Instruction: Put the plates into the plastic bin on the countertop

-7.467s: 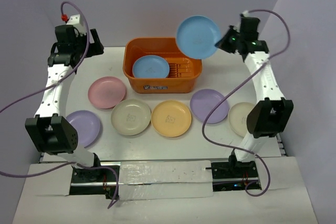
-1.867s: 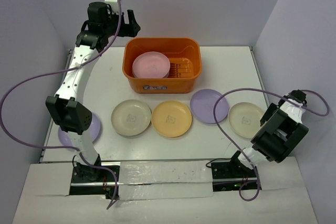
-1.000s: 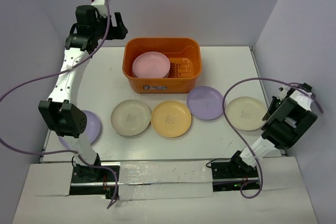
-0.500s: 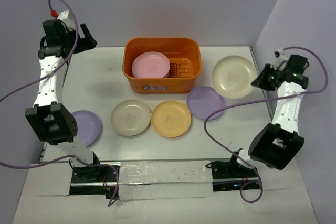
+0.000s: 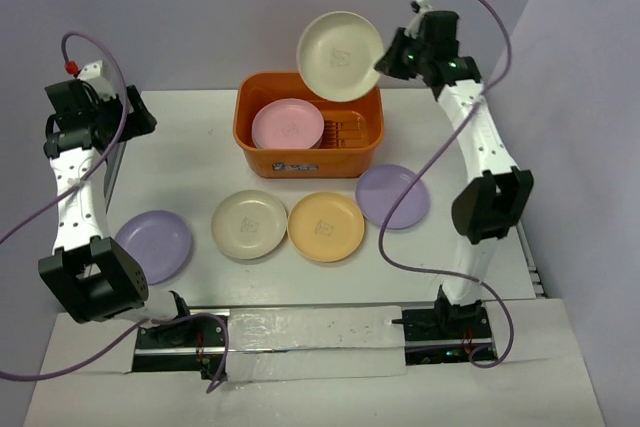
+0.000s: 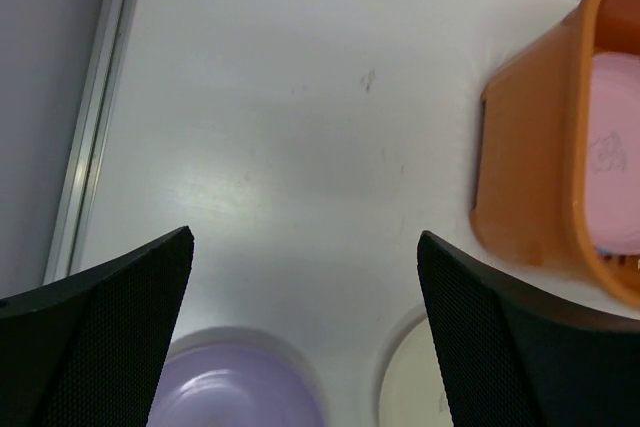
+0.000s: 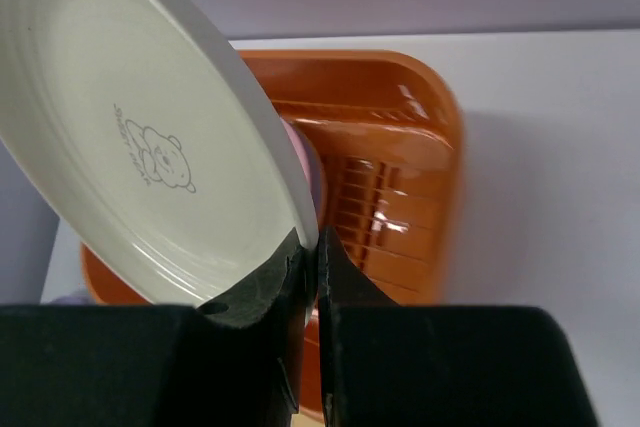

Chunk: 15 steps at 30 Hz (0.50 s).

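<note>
The orange plastic bin (image 5: 350, 159) stands at the back middle of the white countertop (image 5: 200, 157), with a pink plate (image 5: 288, 127) on top in its left half. My right gripper (image 5: 385, 59) is shut on the rim of a cream plate (image 5: 340, 54) and holds it tilted above the bin's back right; the wrist view shows the plate (image 7: 140, 147) pinched between the fingers (image 7: 265, 287) over the bin (image 7: 400, 177). My left gripper (image 5: 135, 117) is open and empty at the far left, high above the countertop (image 6: 260, 147). On the countertop lie a lavender plate (image 5: 153, 245), a cream plate (image 5: 249, 224), a yellow-orange plate (image 5: 326, 226) and a second lavender plate (image 5: 393, 196).
In the left wrist view the bin's left wall (image 6: 525, 177) is at the right, and the lavender plate (image 6: 235, 387) and cream plate (image 6: 420, 387) show at the bottom. A metal rail (image 6: 95, 117) runs along the countertop's left edge. Purple cables hang from both arms.
My right gripper picked the cream plate off the right of the countertop and carried it up and left to above the bin. My left arm swung left and nearer, away from the bin.
</note>
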Motion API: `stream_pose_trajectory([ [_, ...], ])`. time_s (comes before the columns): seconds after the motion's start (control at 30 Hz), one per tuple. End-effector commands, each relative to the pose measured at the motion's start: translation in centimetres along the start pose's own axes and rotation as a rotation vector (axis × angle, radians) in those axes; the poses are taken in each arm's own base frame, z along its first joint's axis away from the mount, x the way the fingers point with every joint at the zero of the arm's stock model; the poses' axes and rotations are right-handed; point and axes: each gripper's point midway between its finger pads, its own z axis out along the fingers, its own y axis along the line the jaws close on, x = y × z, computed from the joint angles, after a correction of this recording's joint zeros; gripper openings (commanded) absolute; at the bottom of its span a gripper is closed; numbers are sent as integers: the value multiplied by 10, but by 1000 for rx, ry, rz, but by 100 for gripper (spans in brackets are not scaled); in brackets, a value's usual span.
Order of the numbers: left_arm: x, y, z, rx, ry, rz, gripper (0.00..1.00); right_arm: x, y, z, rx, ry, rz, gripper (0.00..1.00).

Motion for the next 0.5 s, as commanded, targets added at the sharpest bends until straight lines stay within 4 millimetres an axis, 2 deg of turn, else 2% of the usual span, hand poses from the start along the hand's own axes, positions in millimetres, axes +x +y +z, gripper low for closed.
stream_pose_trajectory([
  [0.0, 22, 5, -20, 57, 59, 75, 99, -12, 40, 32, -7, -45, 3, 0],
  [0.07, 44, 12, -23, 82, 141, 85, 99, 8, 53, 56, -18, -3, -23, 0],
  [0.13, 63, 16, -27, 127, 202, 103, 99, 34, 55, 78, -19, 60, -14, 0],
  [0.33, 88, 30, -31, 207, 280, 148, 99, 91, 50, 119, -9, 176, -10, 0],
  [0.47, 104, 38, -26, 212, 331, 134, 97, 110, 50, 134, -12, 210, -20, 0],
])
